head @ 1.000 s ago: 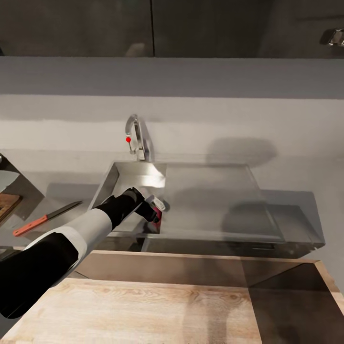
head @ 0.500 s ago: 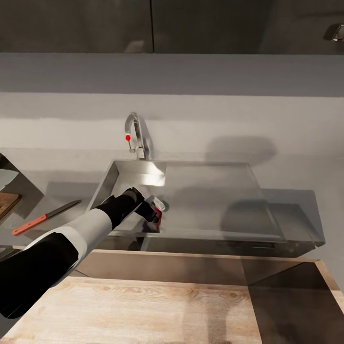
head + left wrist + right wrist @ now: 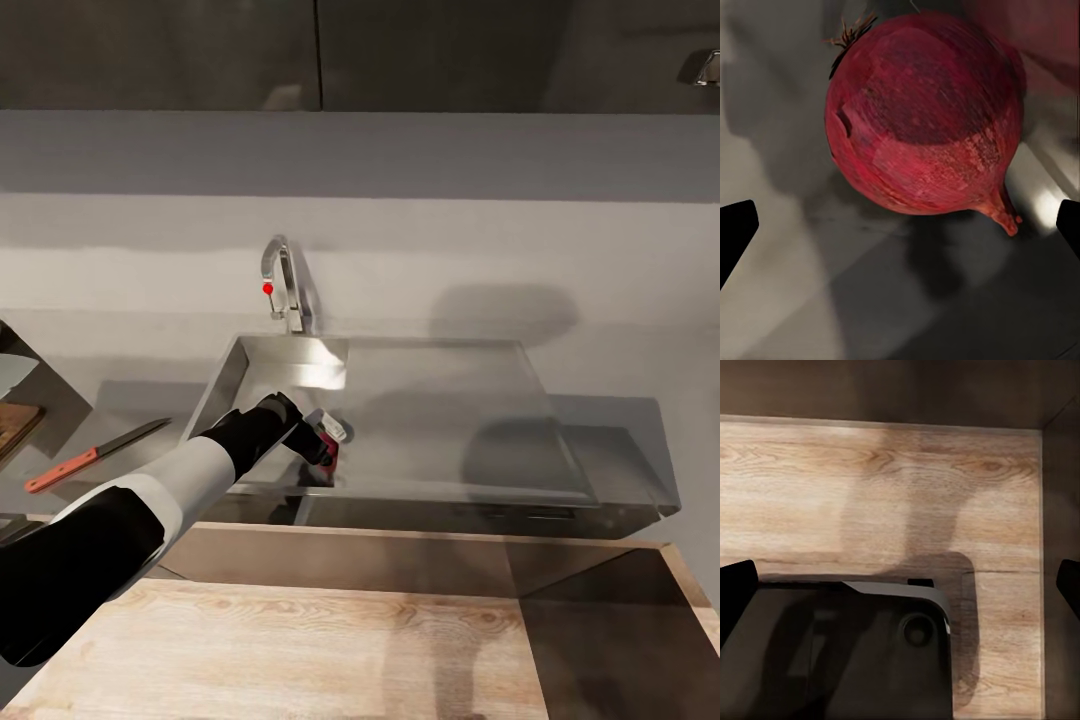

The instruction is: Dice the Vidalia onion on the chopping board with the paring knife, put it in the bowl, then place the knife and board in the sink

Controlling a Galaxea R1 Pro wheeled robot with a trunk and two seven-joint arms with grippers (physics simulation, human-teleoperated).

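Two dark fingertips (image 3: 736, 229) of the left gripper (image 3: 328, 443) stand wide apart, either side of the onion (image 3: 924, 112) without touching it; the red-skinned bulb lies on the steel floor of the sink (image 3: 440, 420), at the basin's near edge. Beside the sink, on the grey countertop (image 3: 640, 350), rests the knife (image 3: 95, 456). Right gripper's fingertips (image 3: 738, 589) are spread wide too, above a pale wooden surface (image 3: 900, 487).

Dim, soft shadows — mild steel glare
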